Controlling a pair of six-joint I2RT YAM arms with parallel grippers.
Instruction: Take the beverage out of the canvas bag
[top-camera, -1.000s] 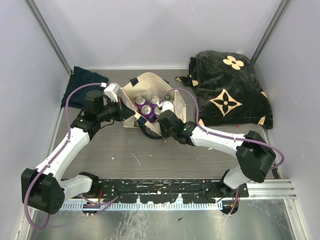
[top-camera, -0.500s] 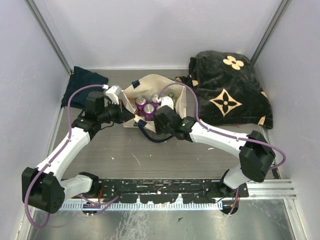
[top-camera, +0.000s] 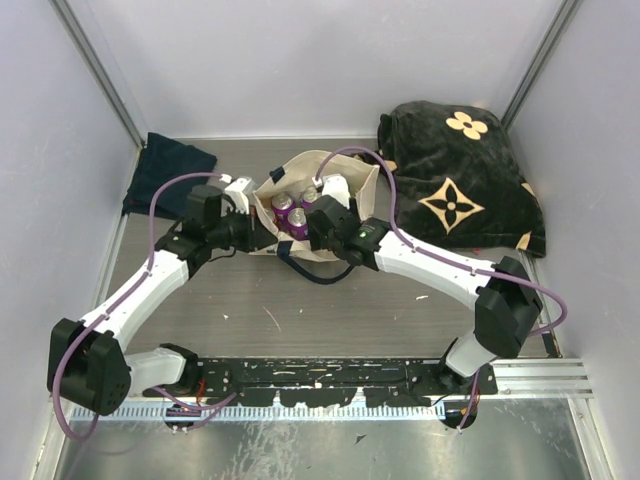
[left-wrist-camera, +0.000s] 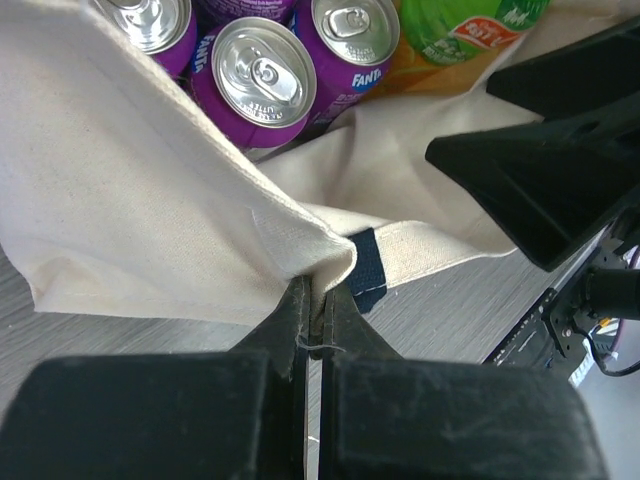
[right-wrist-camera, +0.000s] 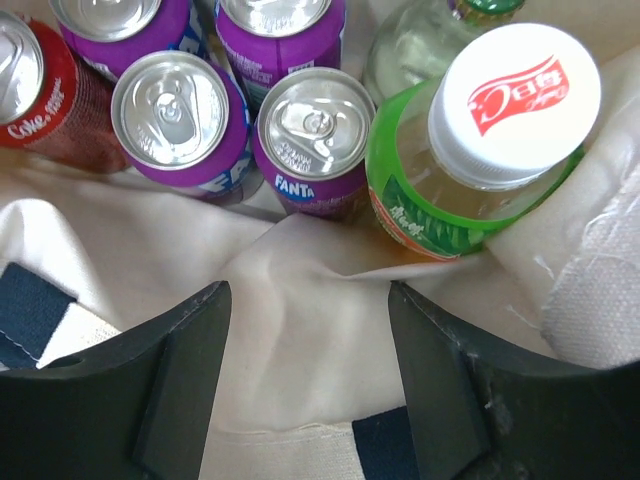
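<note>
My left pincer (left-wrist-camera: 312, 300) pinches the rim of the canvas bag (top-camera: 362, 190), which stands toward the worktop's far edge. My right pincer (right-wrist-camera: 307, 300) gapes wide over the purple cans (right-wrist-camera: 315, 125) and bottle (right-wrist-camera: 515, 95) inside it. Nothing is out yet.

Pale lavender walls (top-camera: 300, 70) around a grey wood-grain table (top-camera: 300, 320), metal corner posts (top-camera: 100, 75).

A lab test booth (bare white walls (top-camera: 320, 70)) around a metal mounting rail (top-camera: 545, 378).
</note>
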